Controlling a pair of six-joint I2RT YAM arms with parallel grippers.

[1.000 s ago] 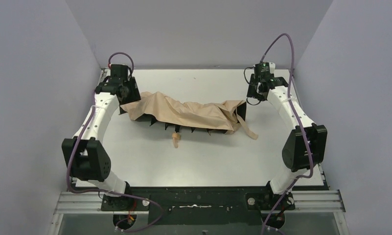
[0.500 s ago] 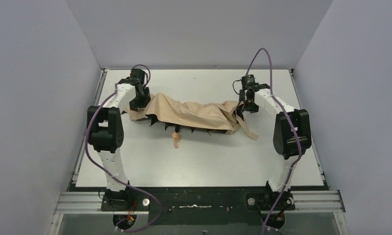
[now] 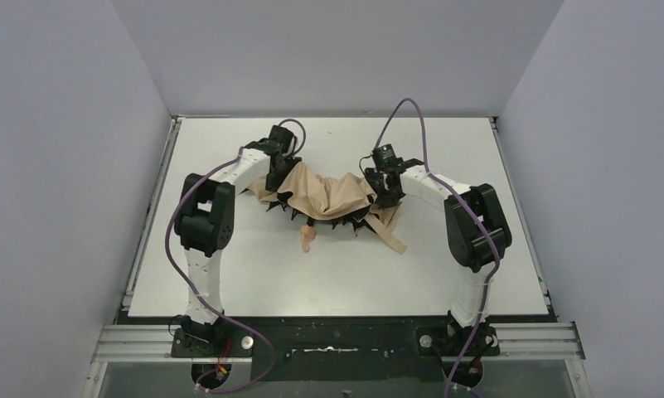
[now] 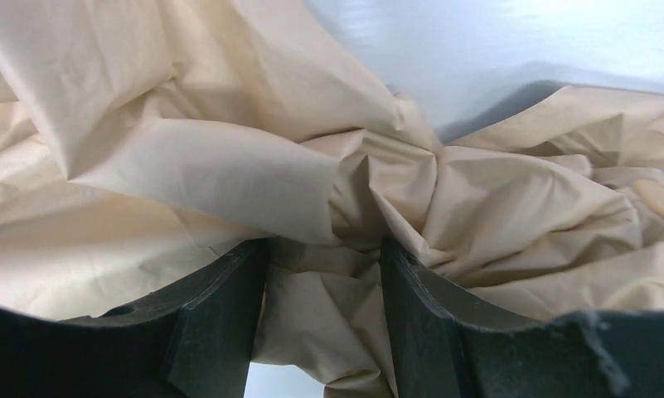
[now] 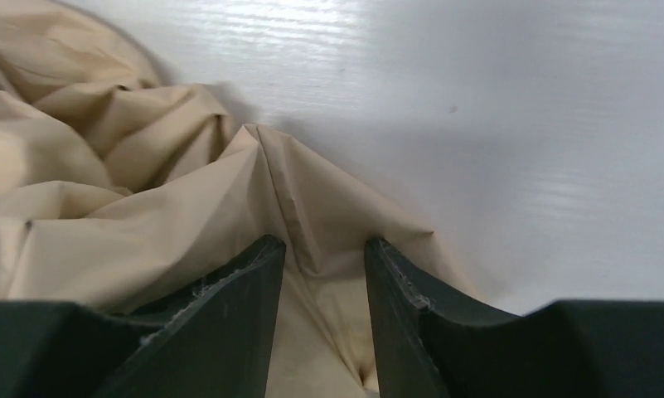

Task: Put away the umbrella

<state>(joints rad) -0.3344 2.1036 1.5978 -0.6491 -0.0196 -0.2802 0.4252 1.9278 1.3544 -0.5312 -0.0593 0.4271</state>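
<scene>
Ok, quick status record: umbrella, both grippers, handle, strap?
umbrella: beige fabric bunched in a heap on the table, black rib tips poking out on its near side
left gripper: part open around a fabric fold at the heap's left end
right gripper: part open over a fold at its right end
handle: lying just near of the heap
strap: trailing loose, near right

umbrella [image 3: 328, 196] on table [image 3: 229, 274] between left hand [image 3: 276, 179] and right hand [image 3: 385, 193].
</scene>
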